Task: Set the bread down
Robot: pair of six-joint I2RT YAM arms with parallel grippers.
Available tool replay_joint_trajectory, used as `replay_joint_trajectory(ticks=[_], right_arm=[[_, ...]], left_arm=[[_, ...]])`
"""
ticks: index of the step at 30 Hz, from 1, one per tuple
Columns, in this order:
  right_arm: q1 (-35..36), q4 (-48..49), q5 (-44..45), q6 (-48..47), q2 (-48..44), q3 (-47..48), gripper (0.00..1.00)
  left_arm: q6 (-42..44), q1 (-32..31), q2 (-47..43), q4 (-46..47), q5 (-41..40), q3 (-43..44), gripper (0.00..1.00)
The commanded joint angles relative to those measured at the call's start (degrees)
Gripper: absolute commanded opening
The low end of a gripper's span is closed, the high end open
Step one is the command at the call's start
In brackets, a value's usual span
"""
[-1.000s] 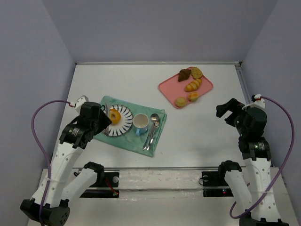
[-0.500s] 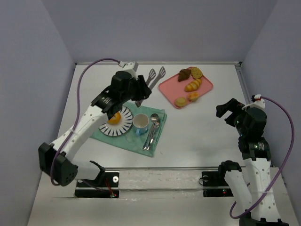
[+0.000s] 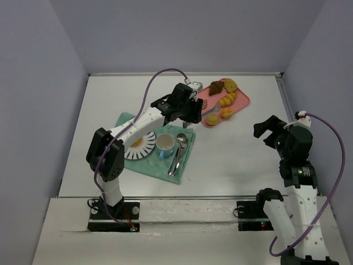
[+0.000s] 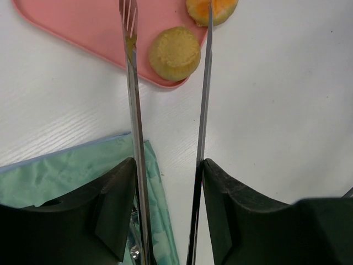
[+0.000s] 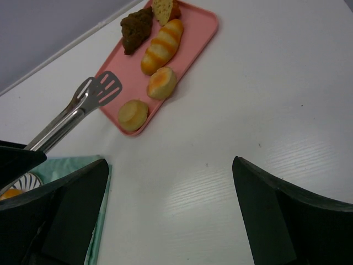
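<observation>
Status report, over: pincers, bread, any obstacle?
Left pincer shut on tongs, tips over pink tray. Right pincer open, empty. Round bun not yet gripped. Nothing blocking.

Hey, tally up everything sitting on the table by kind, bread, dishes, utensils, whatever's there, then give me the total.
Bread pieces: 6
Pink rectangular plastic tray: 1
Black-and-white striped round plate: 1
White cup: 1
Silver cutlery pieces: 2
Metal tongs: 1
Green cloth mat: 1
Total: 13

Green cloth, white cup, cutlery
</observation>
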Motion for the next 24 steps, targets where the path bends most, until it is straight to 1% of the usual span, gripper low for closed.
replay_joint_trajectory(ticks=[1, 5, 8, 10, 16, 20, 24], right_arm=[[-0.2, 2.9, 0.5, -0.4, -0.2, 0.1, 1.0], [-0.2, 3.0, 0.5, -0.4, -0.3, 0.1, 1.0], [-0.2, 2.9, 0.6, -0.4, -0.2, 0.0, 1.0], [-0.2, 2.9, 0.6, -0.4, 0.0, 0.0, 1.0], [-0.2, 3.0, 0.9, -0.4, -0.1, 0.0, 1.0], [-0.2, 2.9, 1.0, -0.3, 0.2, 0.0, 1.0], [-0.2, 2.9, 1.0, -0.2, 0.2, 0.0, 1.0]], left_arm=[[3.3, -2.3, 2.1, -2.2, -1.3, 5.1, 0.59], [2.9, -2.6, 5.0, -4.3, -1.9, 6.8, 0.59], [2.2, -2.7, 5.8, -5.5, -5.3, 6.7, 0.59], [2.1, -2.9, 5.9, -5.7, -5.8, 6.6, 0.6], [2.8, -3.6, 6.4, -6.2, -6.2, 6.7, 0.61], [2.6, -3.7, 7.1, -6.6, -4.6, 6.5, 0.62], [1.9, -3.8, 7.1, -7.0, -5.2, 5.8, 0.6]])
